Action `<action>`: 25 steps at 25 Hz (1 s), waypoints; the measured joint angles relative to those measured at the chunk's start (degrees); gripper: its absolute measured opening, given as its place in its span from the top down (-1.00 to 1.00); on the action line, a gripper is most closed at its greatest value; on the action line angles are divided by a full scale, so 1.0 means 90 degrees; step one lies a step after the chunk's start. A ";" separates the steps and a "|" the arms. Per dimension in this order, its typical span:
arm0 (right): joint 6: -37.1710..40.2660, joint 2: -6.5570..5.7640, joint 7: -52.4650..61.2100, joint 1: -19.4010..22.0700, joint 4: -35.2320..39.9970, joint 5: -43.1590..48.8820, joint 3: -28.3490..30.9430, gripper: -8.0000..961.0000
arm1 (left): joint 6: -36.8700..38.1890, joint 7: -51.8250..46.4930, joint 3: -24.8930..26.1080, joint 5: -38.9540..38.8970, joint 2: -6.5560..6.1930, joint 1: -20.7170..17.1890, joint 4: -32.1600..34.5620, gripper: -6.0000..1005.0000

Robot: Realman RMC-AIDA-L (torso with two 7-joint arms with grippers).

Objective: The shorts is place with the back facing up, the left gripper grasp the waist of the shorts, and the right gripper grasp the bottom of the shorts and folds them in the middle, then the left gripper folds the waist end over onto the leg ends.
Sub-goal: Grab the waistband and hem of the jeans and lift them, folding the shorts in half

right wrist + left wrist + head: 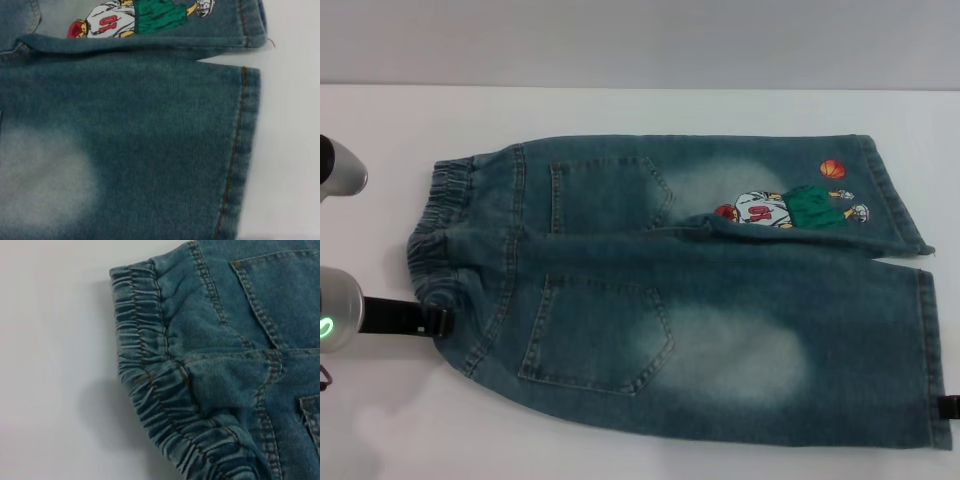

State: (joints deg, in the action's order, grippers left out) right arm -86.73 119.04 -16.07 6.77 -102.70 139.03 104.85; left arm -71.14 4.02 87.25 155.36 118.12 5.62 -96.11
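Here, the shorts [720, 300] lay flat and back-up on the white surface [620, 110], spread between your two grippers. The left gripper [438, 318] sat low at the near end of the waist of the shorts [445, 225]. Its black tip was right against the ruffled elastic band. From those jaws, the band ran away across the surface towards the far side, and the rest of the denim stretched off towards the other arm. You could not tell from any view whether the left jaws were clenched on the band or released. The left wrist view showed only the gathered band [150, 365], with bare surface on one side of it and denim with back pockets on the other.

The right gripper [948, 406] showed only as a small black sliver at the near corner of the bottom of the shorts [930, 350], just beside the straight stitched hem. Whether its jaws were clenched or released, you could not tell either. In the right wrist view, the near leg's hem [240, 150] lay flat, with white surface beyond it.

Between the two sets of jaws, both back pockets [595, 335] faced up. The cartoon print [770, 208] and its orange ball [832, 170] sat on the leg farther from the right jaws. That leg's inner edge was folded over slightly.
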 joint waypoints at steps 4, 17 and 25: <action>0.0000 0.0003 0.0008 0.0000 0.0028 0.0005 -0.0075 -0.49 | 0.0003 -0.0012 -0.0007 0.0002 0.0000 0.0007 0.0004 0.60; 0.0036 0.0015 0.0070 -0.0023 0.0132 -0.0029 -0.0304 -0.49 | 0.0012 -0.0086 -0.0053 0.0083 0.0000 0.0097 0.0044 0.60; 0.0062 0.0015 0.0089 -0.0060 0.0186 -0.0036 -0.0338 -0.49 | 0.0014 -0.0086 -0.0058 0.0083 0.0001 0.0120 0.0045 0.60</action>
State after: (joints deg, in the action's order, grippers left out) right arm -86.17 119.18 -15.26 6.22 -101.03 138.71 101.80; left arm -71.01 3.25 86.73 156.11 118.13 6.70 -95.71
